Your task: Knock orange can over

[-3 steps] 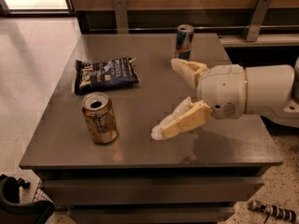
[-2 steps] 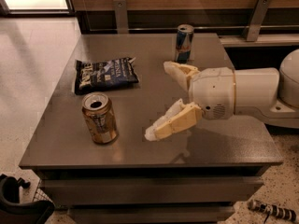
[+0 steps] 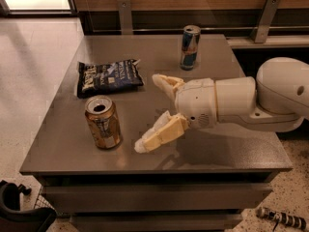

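The orange can (image 3: 102,123) stands upright near the front left of the grey table (image 3: 67,144), its silver top opened. My gripper (image 3: 150,111) reaches in from the right, low over the table, with its two cream fingers spread wide apart and nothing between them. The near fingertip (image 3: 143,144) is a short gap to the right of the can and not touching it. The far fingertip (image 3: 159,79) points toward the back left.
A dark chip bag (image 3: 109,76) lies flat behind the can at the left. A tall slim blue-and-silver can (image 3: 190,47) stands upright at the back of the table. The table's front edge runs just below the orange can. Tiled floor lies to the left.
My gripper has moved left across the table toward the orange can, with its fingers still spread. The can, the bag and the blue can have not moved.
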Available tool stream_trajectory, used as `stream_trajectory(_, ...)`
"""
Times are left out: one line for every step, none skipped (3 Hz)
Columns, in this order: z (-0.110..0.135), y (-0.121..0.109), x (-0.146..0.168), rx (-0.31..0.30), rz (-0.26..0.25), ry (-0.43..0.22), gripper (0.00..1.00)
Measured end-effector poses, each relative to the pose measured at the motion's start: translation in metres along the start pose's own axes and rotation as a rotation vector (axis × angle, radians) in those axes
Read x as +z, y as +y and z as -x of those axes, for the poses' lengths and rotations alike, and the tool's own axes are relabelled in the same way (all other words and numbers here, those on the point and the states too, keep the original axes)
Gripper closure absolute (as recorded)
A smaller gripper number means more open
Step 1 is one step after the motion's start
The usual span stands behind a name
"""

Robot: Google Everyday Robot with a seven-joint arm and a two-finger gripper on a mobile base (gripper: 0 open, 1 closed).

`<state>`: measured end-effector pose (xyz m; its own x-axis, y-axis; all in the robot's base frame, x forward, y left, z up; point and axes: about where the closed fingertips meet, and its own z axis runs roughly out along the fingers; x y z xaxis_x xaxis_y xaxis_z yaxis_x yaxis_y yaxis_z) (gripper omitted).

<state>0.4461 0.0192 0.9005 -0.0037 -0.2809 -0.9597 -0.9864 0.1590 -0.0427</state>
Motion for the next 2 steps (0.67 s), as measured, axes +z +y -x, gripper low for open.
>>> stream_trajectory(-0.010, 0.001, 0.022, 0.002, 0.035, -0.005, 0.00)
stream_trajectory(-0.013, 0.003, 0.043, 0.000, 0.069, -0.021, 0.00)
